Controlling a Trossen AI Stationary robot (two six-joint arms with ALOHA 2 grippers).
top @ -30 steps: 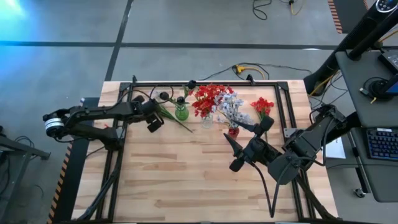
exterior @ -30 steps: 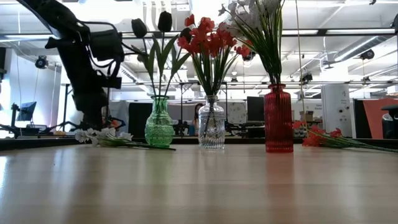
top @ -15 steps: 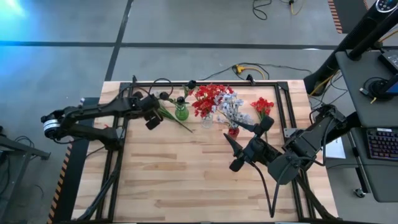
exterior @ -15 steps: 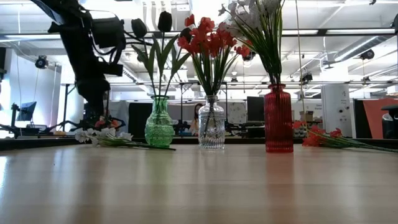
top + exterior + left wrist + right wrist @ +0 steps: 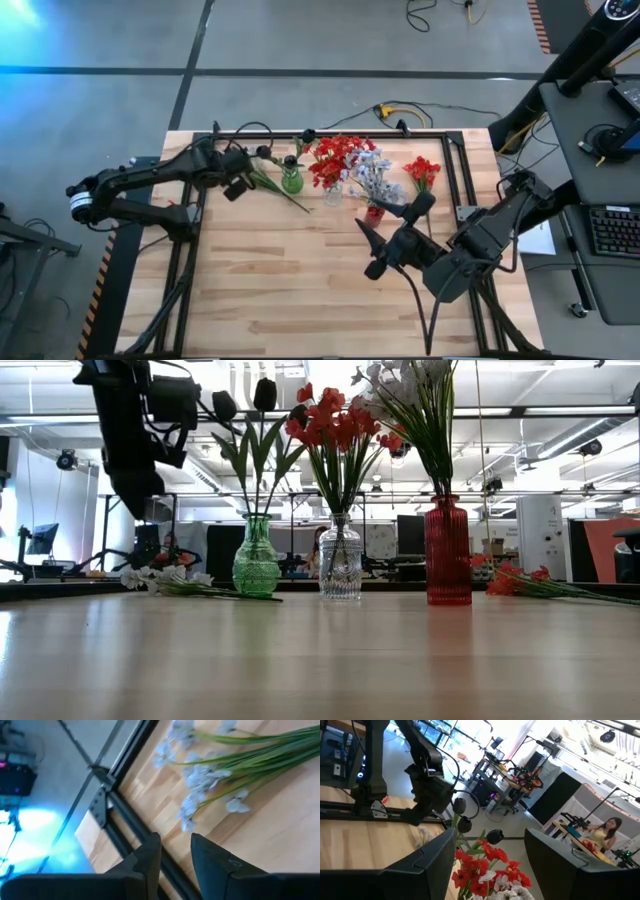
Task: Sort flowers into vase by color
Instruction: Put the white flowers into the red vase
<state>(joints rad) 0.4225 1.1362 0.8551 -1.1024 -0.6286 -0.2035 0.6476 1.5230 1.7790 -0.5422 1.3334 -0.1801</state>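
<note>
- Three small vases stand in a row near the far edge of the wooden table (image 5: 300, 280), each with flowers already in it.
- The green vase (image 5: 257, 557), on the left, holds the dark buds (image 5: 264, 394). They are almost black, oval, and sit on thin green stems with long narrow leaves.
- The clear vase (image 5: 341, 558), in the middle, holds the red flowers (image 5: 335, 422). The blossoms are bright red, small and many, in a loose bunch above straight green stems.
- The red vase (image 5: 448, 552), on the right, holds the pale flowers (image 5: 415, 380). The blossoms are white with a little blue, on a thick bundle of green stems.
- One pale spray (image 5: 215, 775) lies flat on the table, left of the green vase and near the far edge. Its small blue-white blossoms point to the left and its green stems run toward the vase.
- One red spray (image 5: 422, 171) lies flat on the table to the right of the red vase, close to the far right corner.
- The left gripper (image 5: 176, 851) hangs above the far left part of the table, over the lying pale spray but not touching it. Its fingers are close together with a narrow gap, and nothing is between them.
- The right gripper (image 5: 395, 228) is raised over the right part of the table, nearer to us than the red vase. Its fingers are spread apart and empty.
- In the right wrist view a person (image 5: 605, 832) sits at a desk in the room beyond the table.
</note>
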